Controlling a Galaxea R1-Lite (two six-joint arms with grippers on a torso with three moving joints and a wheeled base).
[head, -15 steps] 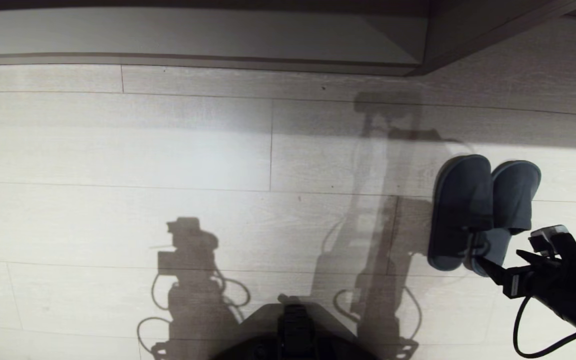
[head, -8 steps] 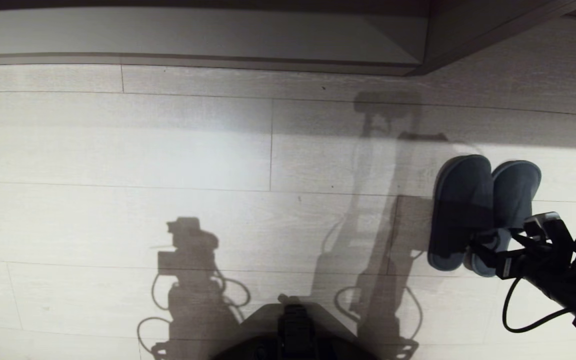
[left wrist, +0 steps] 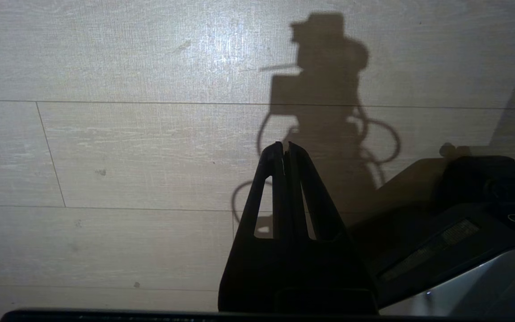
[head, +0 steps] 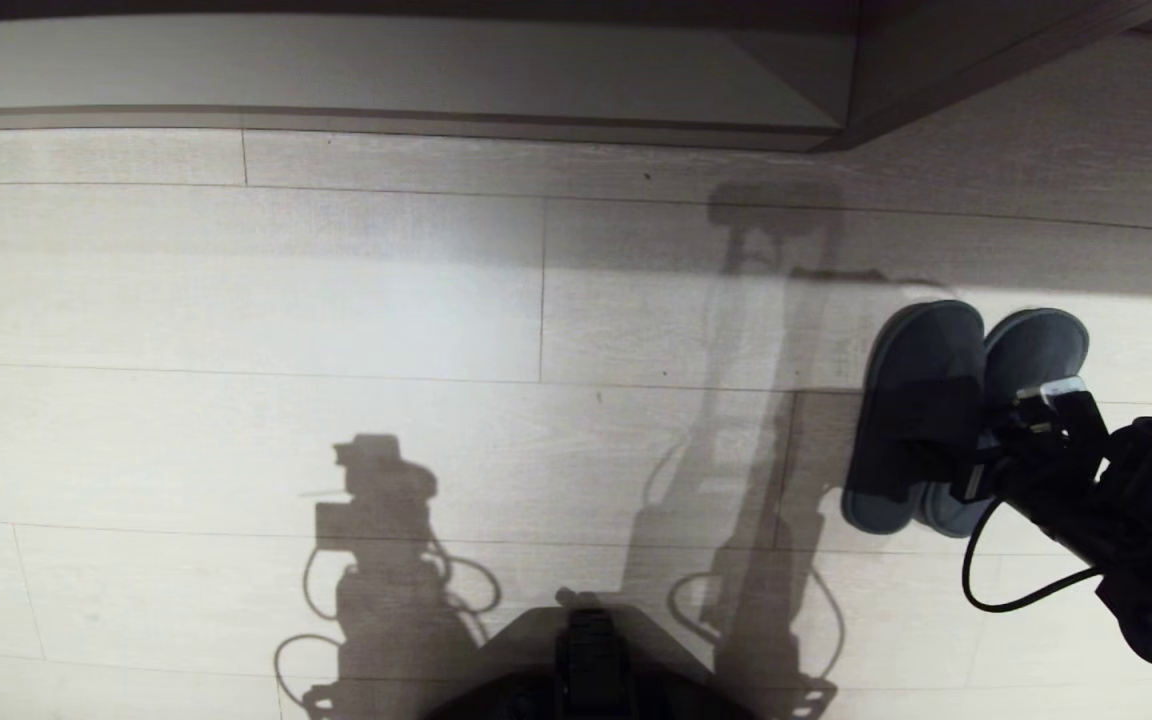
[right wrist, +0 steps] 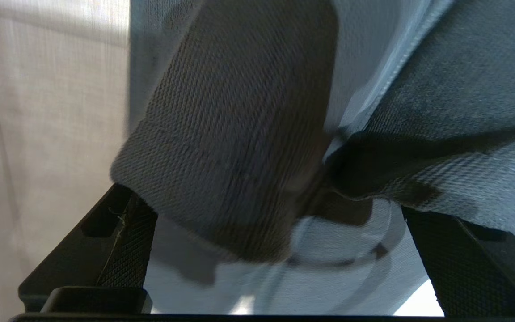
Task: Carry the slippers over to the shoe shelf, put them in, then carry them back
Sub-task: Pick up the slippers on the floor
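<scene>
Right gripper [head: 998, 452] stands spread wide at the heel end of the slippers [head: 936, 410], low over the floor [head: 386, 300] at my right side. In the right wrist view both fingers [right wrist: 123, 237] flank the two bands, one on the outer side of each slipper, with nothing clamped yet. Whether the pads touch the fabric I cannot tell.

Slippers lie side by side and touching, soles down, toes pointing toward the shelf [head: 406, 75], which sits well apart from them along the far edge of the floor.

Handling, as I judge it: light, soft, knitted fabric over a thin flexible sole. The bands will crush under pressure and the soles may droop at the toes when lifted. Best hold is across both bands together near their heel-side edges, squeezing the pair into one bundle; a grip on a single sole edge risks one slipper sliding free. Fabric looks grippy, not slick.

Left gripper [left wrist: 285, 150] hangs parked beside the base, fingers pressed together, holding nothing.
</scene>
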